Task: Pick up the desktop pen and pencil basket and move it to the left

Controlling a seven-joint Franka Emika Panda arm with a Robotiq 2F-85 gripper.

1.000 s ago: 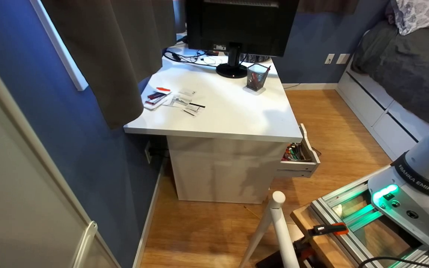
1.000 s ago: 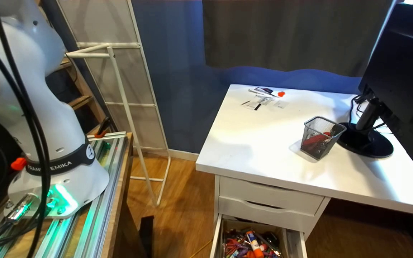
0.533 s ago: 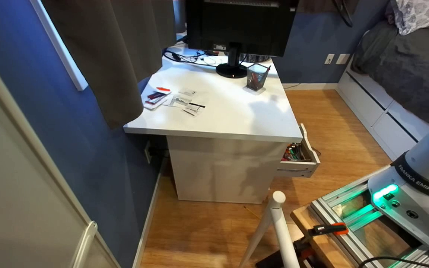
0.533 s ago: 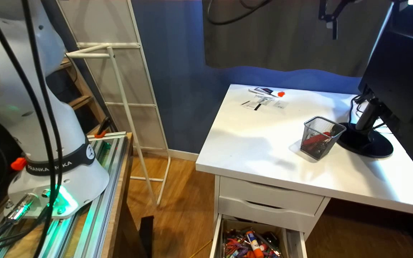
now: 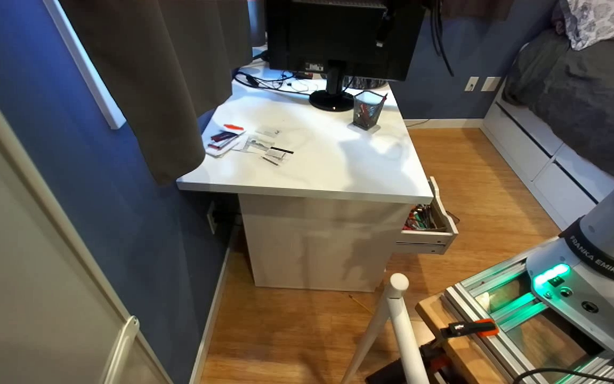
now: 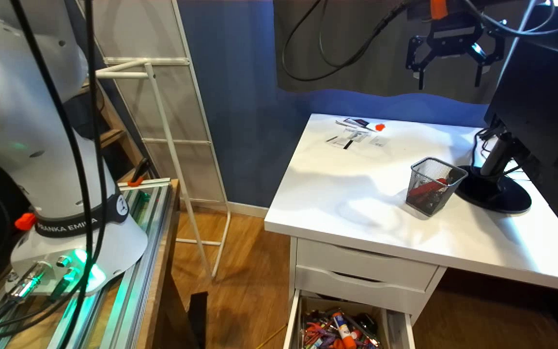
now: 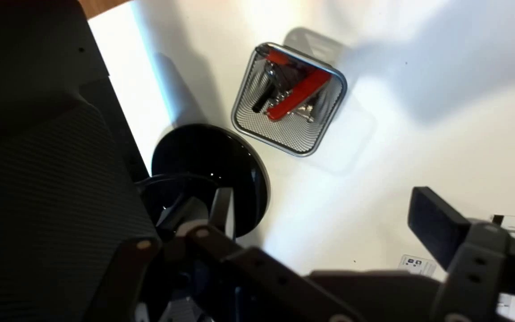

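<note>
Clear of the basket [image 6: 437,195], the tool [image 6: 449,84] gapes

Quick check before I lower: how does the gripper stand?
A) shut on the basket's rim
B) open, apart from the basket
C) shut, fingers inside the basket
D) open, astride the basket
B: in an exterior view the gripper hangs above the desk, and the wrist view shows its fingers spread wide, with the basket outside the gap between them.
</note>
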